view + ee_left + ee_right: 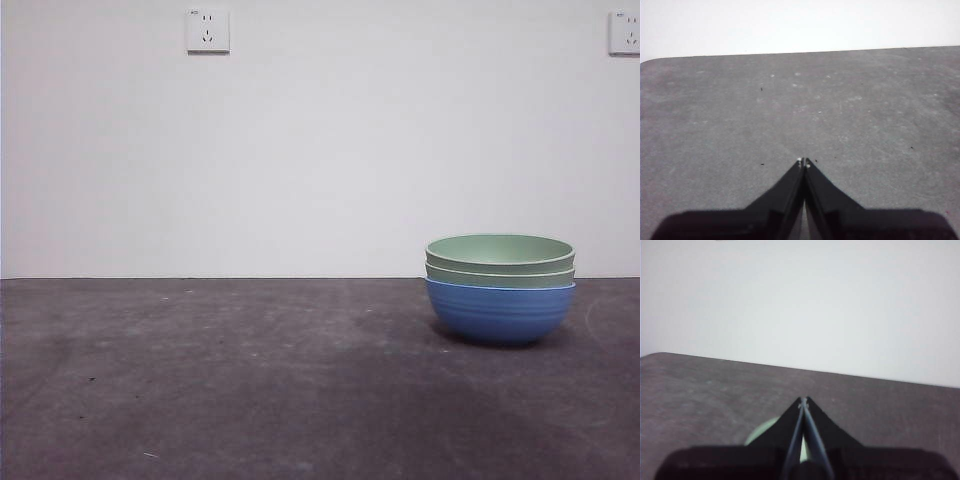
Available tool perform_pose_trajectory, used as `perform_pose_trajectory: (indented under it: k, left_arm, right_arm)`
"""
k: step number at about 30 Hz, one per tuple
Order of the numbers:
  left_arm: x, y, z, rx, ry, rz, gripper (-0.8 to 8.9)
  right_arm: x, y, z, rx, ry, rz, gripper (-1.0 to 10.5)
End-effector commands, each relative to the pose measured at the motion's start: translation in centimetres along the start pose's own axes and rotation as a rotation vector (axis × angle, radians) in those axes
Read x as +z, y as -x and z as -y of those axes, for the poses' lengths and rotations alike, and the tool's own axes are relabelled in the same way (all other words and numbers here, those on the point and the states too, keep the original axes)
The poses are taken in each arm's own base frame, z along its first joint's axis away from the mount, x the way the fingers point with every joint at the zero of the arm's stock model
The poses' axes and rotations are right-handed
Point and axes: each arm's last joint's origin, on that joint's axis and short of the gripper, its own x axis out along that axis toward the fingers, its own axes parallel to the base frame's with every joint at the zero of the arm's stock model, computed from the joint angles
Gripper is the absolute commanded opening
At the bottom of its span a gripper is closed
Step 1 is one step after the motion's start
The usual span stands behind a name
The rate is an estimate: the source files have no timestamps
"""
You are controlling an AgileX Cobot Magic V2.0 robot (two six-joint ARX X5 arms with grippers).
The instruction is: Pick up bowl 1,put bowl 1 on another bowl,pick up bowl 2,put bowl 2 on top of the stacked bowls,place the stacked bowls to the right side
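Observation:
The stacked bowls stand on the table's right side in the front view: the blue bowl (499, 312) at the bottom, with two pale green bowls (500, 256) nested in it. Neither arm shows in the front view. My left gripper (804, 162) is shut and empty above bare grey table. My right gripper (803, 401) is shut too, with nothing held. Beneath and behind its jaws a sliver of a pale green bowl (760, 434) shows, mostly hidden by the gripper.
The dark grey table (200, 380) runs to a white wall with two sockets (207, 30). The table's far edge shows in both wrist views.

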Motion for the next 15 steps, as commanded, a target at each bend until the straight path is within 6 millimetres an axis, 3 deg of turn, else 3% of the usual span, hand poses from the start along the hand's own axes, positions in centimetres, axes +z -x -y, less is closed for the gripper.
perform_pose_trajectory:
  k: [1,7,15]
  left_arm:
    - [-0.4,-0.1,-0.1,0.005,0.008,-0.01,-0.03]
    - [-0.4,-0.1,-0.1,0.005,0.008,-0.01,-0.03]
    - [-0.4,-0.1,-0.1,0.005,0.008,-0.01,-0.03]
  right_arm:
    - [-3.1,-0.1,0.1,-0.058,-0.047,-0.021,0.0]
    - [-7.9,-0.1,0.1,-0.163,-0.118,-0.074,0.0]
    - [-11.7,-0.4,-0.1,-0.155,-0.184,-0.137,0.0]
